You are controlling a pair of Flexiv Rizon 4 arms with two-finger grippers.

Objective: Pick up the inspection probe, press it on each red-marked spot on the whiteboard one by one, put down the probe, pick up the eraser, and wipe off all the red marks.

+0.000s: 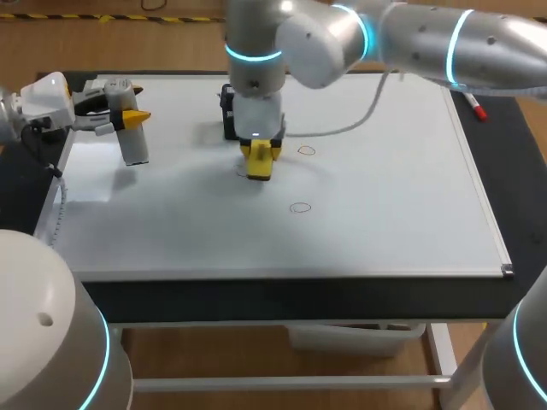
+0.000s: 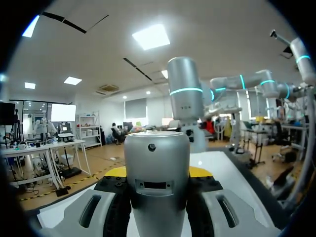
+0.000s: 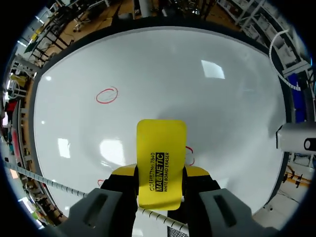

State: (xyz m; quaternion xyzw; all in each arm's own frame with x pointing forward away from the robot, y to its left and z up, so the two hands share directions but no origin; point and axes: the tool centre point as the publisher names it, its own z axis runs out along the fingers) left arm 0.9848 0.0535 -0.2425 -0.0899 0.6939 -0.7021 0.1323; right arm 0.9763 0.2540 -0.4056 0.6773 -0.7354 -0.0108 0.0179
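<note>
The yellow rectangular eraser (image 3: pixel 161 143) is pinched in the right claw (image 3: pixel 160 172), long axis across the fingers, at the white whiteboard (image 1: pixel 385 196) with one red ring (image 3: pixel 189 155) just beside it, while the silver cylindrical probe (image 2: pixel 157 163) is pinched in the left claw (image 1: pixel 132 120), well apart.

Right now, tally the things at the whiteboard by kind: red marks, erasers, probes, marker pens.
Red hand-drawn circle marks: 3, two partly hidden
Yellow rectangular eraser: 1
Silver cylindrical inspection probe: 1
White marker pen with red cap: 1
Total: 6
</note>
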